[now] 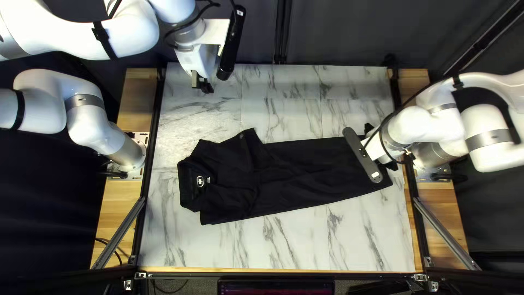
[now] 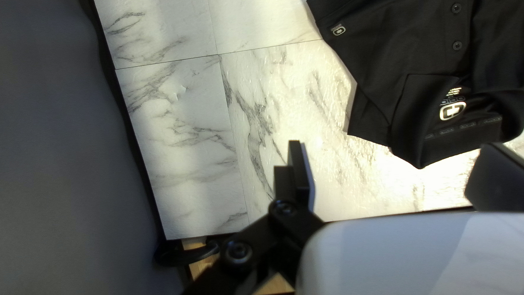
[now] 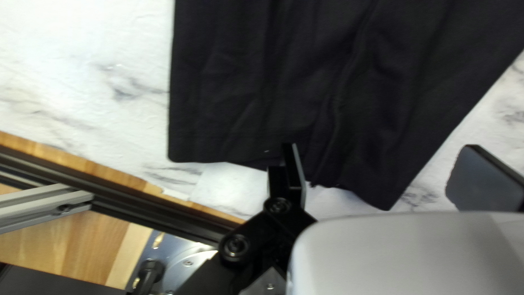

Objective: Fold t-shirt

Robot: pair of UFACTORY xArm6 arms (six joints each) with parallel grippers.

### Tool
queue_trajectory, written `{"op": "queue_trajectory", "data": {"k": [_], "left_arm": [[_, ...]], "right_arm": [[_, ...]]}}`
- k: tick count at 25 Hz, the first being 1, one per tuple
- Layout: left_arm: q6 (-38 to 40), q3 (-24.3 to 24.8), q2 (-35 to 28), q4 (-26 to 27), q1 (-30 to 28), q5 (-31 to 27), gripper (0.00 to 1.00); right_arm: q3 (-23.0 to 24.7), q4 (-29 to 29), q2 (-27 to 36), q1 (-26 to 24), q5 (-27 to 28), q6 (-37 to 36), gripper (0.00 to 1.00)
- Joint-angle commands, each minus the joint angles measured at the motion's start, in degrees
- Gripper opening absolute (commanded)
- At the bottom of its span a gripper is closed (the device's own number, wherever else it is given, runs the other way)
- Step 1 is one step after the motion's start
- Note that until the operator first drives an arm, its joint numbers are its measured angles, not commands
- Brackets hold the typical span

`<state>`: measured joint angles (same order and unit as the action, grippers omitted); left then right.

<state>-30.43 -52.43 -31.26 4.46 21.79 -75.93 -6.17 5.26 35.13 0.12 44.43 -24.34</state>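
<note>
My left gripper [image 1: 202, 86] is raised over the table's far left part, away from the black t-shirt [image 1: 311, 169]. The shirt lies as a long narrow shape, collar to the left and hem at the right. Over the hem end hangs my right gripper [image 1: 380, 146], partly hidden by its camera bar. In the left wrist view the left gripper [image 2: 387, 164] is open, with the shirt's collar [image 2: 464, 128] ahead of it and bare tabletop between its fingers. The right wrist view shows the right gripper [image 3: 379, 166] open above the shirt's hem [image 3: 349, 177], nothing gripped.
The marble-patterned tabletop [image 1: 284, 246] shows around the shirt, widest along the near and far sides. Dark rails and wooden strips [image 1: 117, 218] border it at left and right. A dark curtain [image 1: 349, 33] hangs behind the far edge.
</note>
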Motion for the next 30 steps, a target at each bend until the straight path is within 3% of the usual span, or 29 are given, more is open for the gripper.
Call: {"op": "queue_trajectory", "data": {"k": [1, 5, 13, 18, 24, 30], "left_arm": [[0.00, 0.00, 0.00, 0.00, 0.00, 0.00, 1.00], [0.00, 0.00, 0.00, 0.00, 0.00, 0.00, 1.00], [0.00, 0.00, 0.00, 0.00, 0.00, 0.00, 1.00], [0.00, 0.00, 0.00, 0.00, 0.00, 0.00, 1.00], [0.00, 0.00, 0.00, 0.00, 0.00, 0.00, 1.00], [0.00, 0.00, 0.00, 0.00, 0.00, 0.00, 1.00]], "right_arm": [[1.19, -0.71, -2.57, -3.90, -3.40, -4.17, 1.00], [1.03, -1.11, -4.60, -4.41, -4.95, -4.96, 1.00], [2.12, -2.08, -5.41, 1.03, -6.75, -0.03, 1.00], [-2.21, -0.87, -2.47, 4.23, 0.35, 3.40, 1.00], [-11.22, 1.07, -2.26, 6.43, 8.80, 7.74, 1.00], [-15.87, 1.16, 3.42, 3.11, 17.48, 7.47, 1.00]]}}
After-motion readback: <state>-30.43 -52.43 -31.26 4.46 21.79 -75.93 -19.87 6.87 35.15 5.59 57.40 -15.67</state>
